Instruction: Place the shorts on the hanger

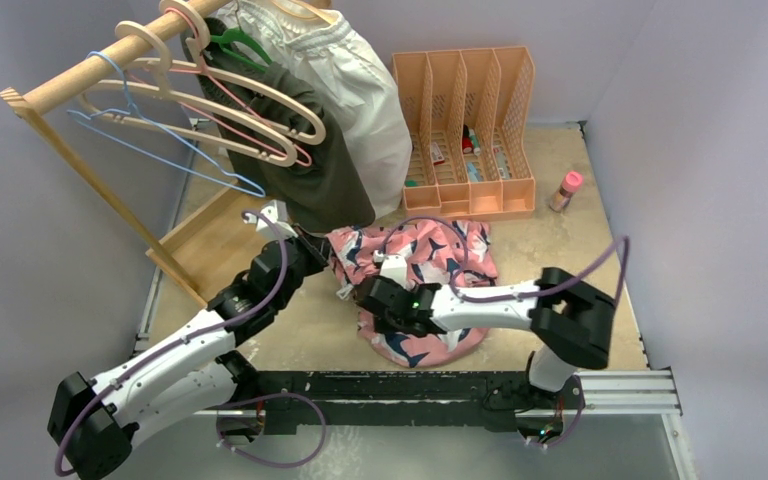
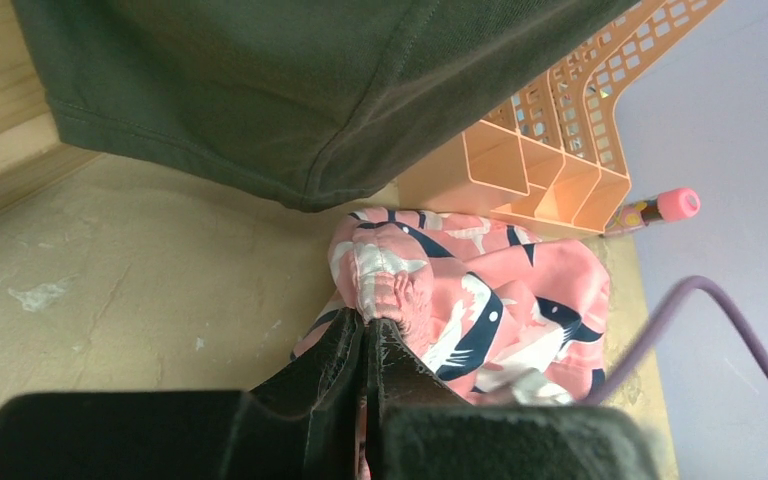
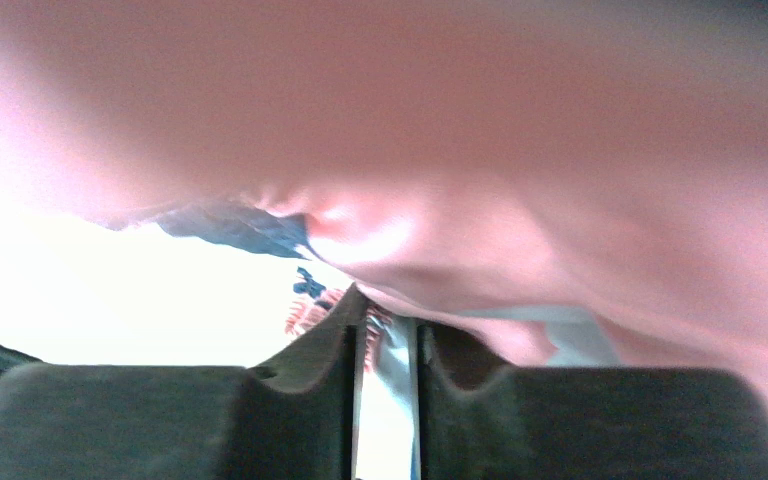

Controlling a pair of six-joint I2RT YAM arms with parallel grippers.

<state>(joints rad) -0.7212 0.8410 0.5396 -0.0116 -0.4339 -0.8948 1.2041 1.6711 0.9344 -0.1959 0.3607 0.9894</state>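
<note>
The shorts (image 1: 430, 255) (bunched in a heap) are clamped by the left gripper (image 2: 370, 335) and the right gripper (image 3: 385, 345), both jaws nearly closed.

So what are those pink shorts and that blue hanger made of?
The shorts look like soft matte fabric: they crumple into folds. The hanger seems to be thin wire with a smooth light-blue coating, judging by its slim bent outline.

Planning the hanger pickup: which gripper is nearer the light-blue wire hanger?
Left. The left gripper holds the shorts below-right of the hanger; the right gripper holds them farther right and nearer the robot.
</note>
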